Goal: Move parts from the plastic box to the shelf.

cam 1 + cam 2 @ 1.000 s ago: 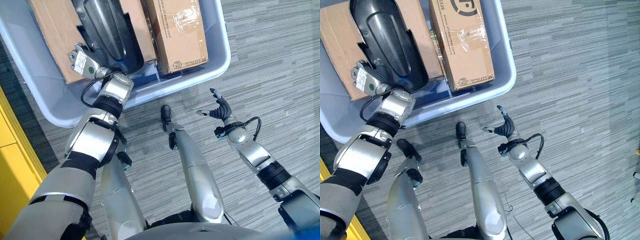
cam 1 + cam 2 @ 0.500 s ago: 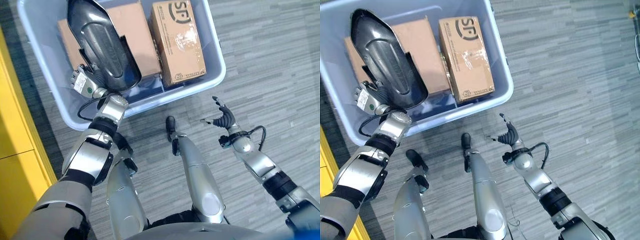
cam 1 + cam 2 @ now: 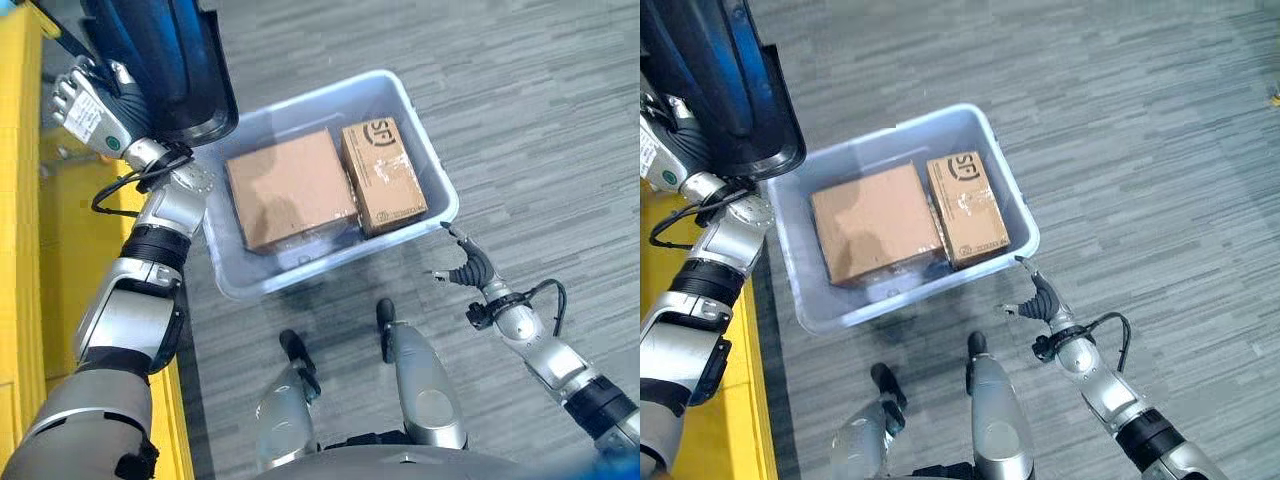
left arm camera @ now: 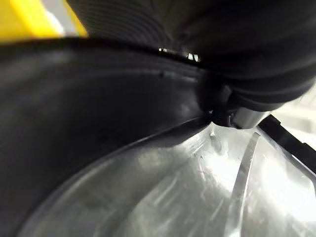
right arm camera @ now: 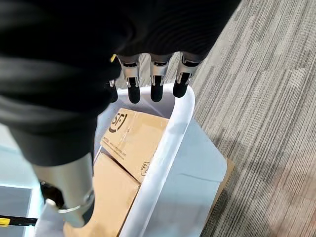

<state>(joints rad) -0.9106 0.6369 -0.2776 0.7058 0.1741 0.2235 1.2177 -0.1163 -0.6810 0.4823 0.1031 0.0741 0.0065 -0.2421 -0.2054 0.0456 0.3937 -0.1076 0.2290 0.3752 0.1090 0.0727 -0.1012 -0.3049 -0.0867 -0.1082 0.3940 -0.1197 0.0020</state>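
On grey striped carpet floor (image 3: 560, 120) beside a yellow shelf (image 3: 25, 250), the left hand (image 3: 95, 105), fingers curled round a black part (image 3: 165, 60), holds it above the plastic box (image 3: 425, 160) of two cardboard boxes (image 3: 290, 188), while the right hand (image 3: 1045, 300) hovers nearby, fingers relaxed.

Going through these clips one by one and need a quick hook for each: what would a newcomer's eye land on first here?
The large black moulded part gripped in the left hand, raised beside the yellow shelf at the robot's left, stands out first. Next comes the pale plastic box on the grey floor, holding two cardboard boxes side by side. The right hand hovers open and empty just outside the plastic box's near corner.
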